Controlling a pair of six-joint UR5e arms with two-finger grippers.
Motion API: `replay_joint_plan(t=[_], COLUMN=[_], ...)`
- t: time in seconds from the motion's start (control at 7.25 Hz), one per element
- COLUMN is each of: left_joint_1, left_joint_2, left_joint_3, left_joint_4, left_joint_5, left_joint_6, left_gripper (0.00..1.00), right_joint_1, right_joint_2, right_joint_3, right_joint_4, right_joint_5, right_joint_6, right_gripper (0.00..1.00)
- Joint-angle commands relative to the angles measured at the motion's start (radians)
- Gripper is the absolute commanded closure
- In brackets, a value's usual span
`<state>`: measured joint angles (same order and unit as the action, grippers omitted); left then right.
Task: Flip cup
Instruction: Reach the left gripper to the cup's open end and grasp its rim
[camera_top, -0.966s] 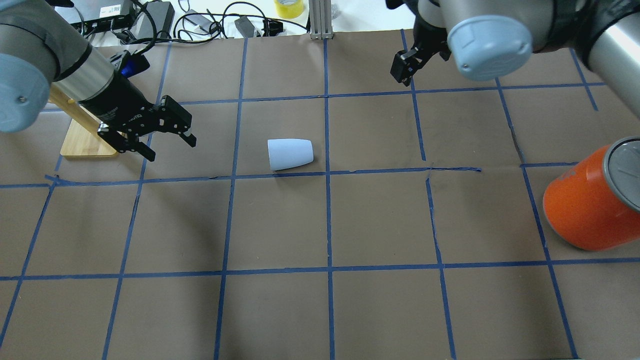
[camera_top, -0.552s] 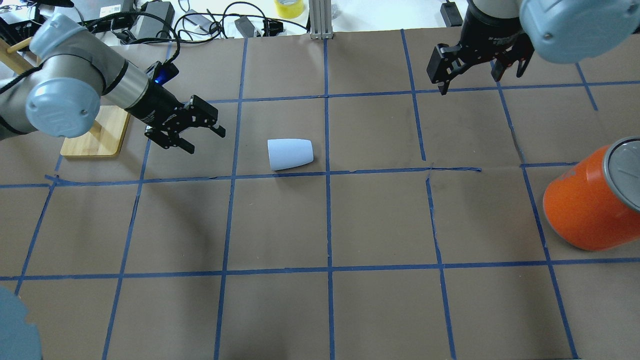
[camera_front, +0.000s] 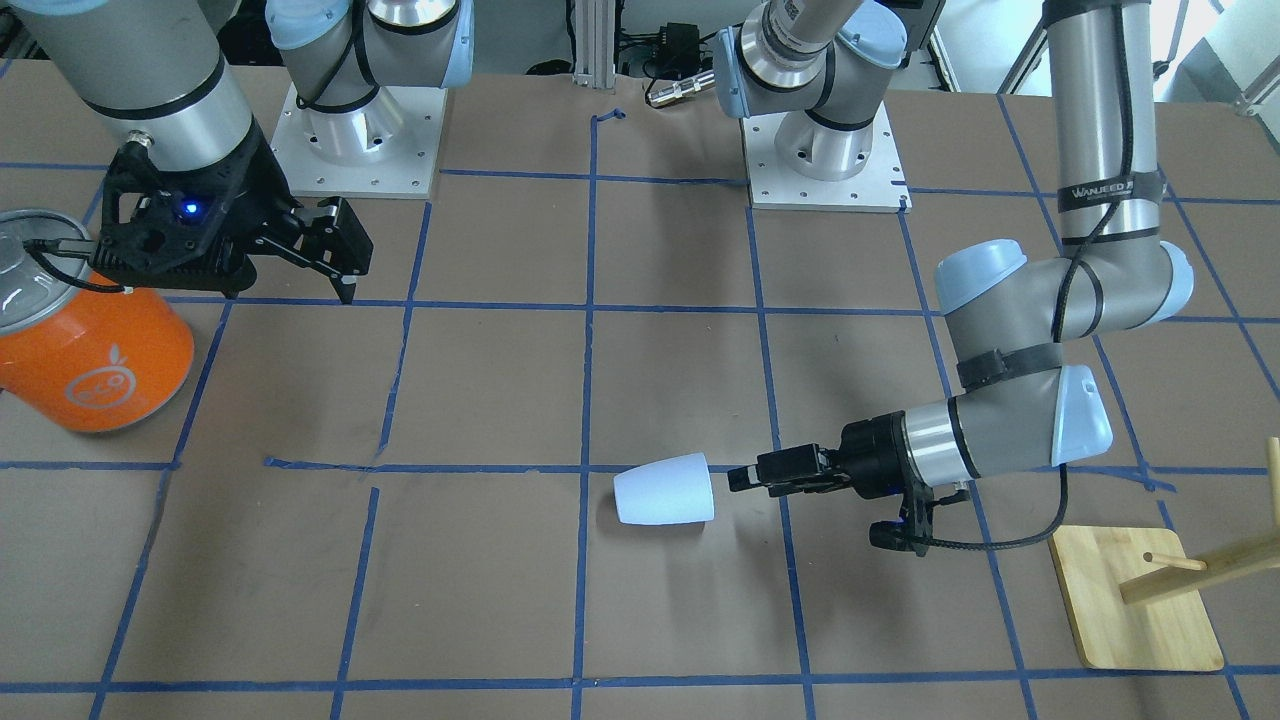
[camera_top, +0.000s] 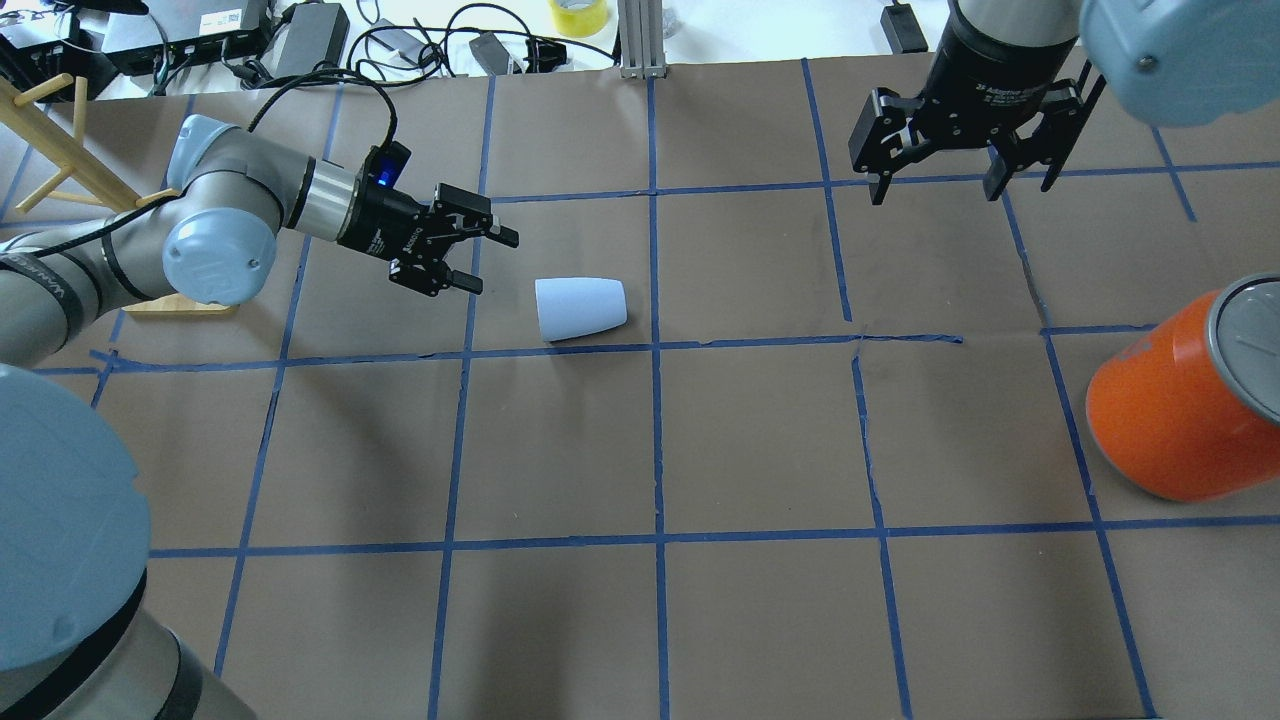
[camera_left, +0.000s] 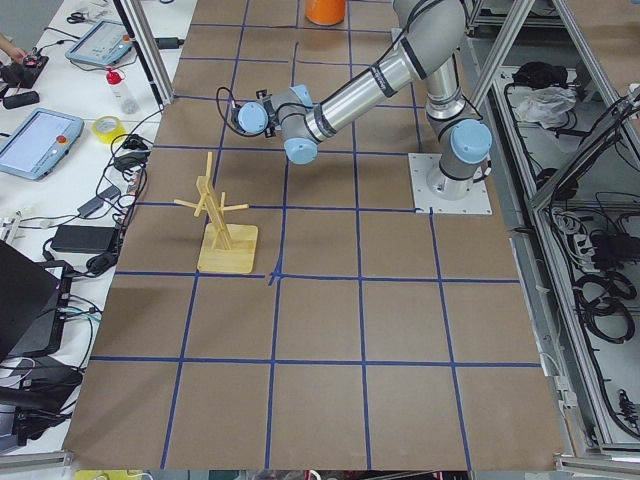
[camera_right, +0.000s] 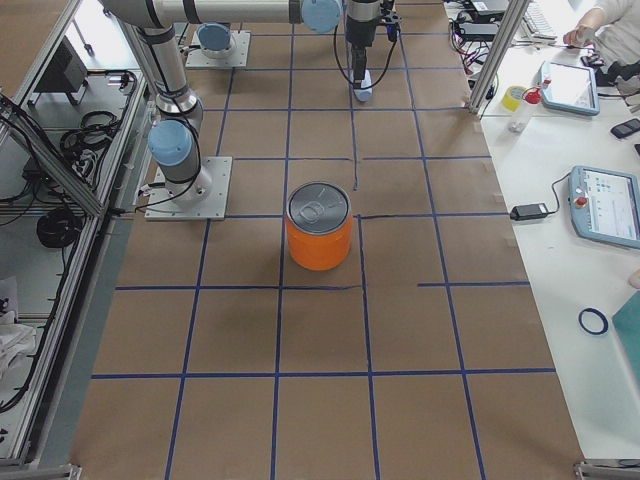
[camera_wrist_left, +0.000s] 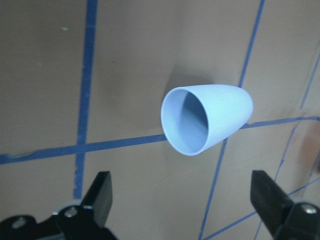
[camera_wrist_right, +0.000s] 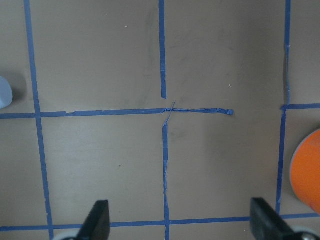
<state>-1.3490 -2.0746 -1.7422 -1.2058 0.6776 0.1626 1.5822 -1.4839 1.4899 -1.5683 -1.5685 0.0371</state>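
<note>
The pale bluish-white cup lies on its side on the brown paper, near the middle of the table, also in the front view. Its wide open mouth faces my left gripper. My left gripper is open and empty, held at a slant a short way from the mouth, not touching it. In the left wrist view the mouth of the cup sits between and ahead of the gripper's spread fingers. My right gripper is open and empty, high over the far right of the table, pointing down.
A large orange can with a silver lid stands at the right edge, but at the left edge in the front view. A wooden peg stand is at the far left behind my left arm. Cables lie along the back edge.
My left gripper has moved right, toward the cup's mouth, and come down closer to the table. My right gripper has shifted a little right. The cup has not moved.
</note>
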Motion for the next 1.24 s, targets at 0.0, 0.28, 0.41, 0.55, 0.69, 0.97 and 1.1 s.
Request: replay_joint_plan(t=[0.0,0.28,0.41,0.55,0.69,0.97,1.1], left_joint_1=[-0.007,-0.024,-0.025,-0.025,-0.032,-0.035,-0.035], left_joint_2=[-0.056,-0.074,-0.078,-0.079,-0.079,-0.05,-0.026], left_joint_3=[-0.023,-0.059,-0.072,-0.073,-0.073,-0.062,-0.045], left_joint_4=[0.008,0.006,0.008,0.009,0.011,0.026,0.031], left_joint_5=[-0.145,-0.147,-0.144,-0.144,-0.15,-0.162,-0.208], left_joint_6=[0.017,0.052,0.055,0.061,0.057,0.01,-0.068], left_gripper=[0.24,0.28,0.37,0.77,1.0,1.0,1.0], right_joint_1=[-0.001,-0.004,-0.004,-0.005,-0.005,-0.005,-0.005], right_joint_2=[0.004,0.004,0.004,0.004,0.004,0.004,0.004], right_joint_3=[0.003,0.003,0.003,0.003,0.004,0.004,0.004], right_joint_4=[-0.009,-0.01,-0.01,-0.007,-0.006,-0.006,-0.006], right_joint_5=[0.018,0.012,0.009,0.002,0.002,0.001,0.001], right_joint_6=[-0.009,-0.008,-0.01,-0.013,-0.013,-0.013,-0.013], right_gripper=[0.0,0.0,0.0,0.0,0.0,0.0,0.0])
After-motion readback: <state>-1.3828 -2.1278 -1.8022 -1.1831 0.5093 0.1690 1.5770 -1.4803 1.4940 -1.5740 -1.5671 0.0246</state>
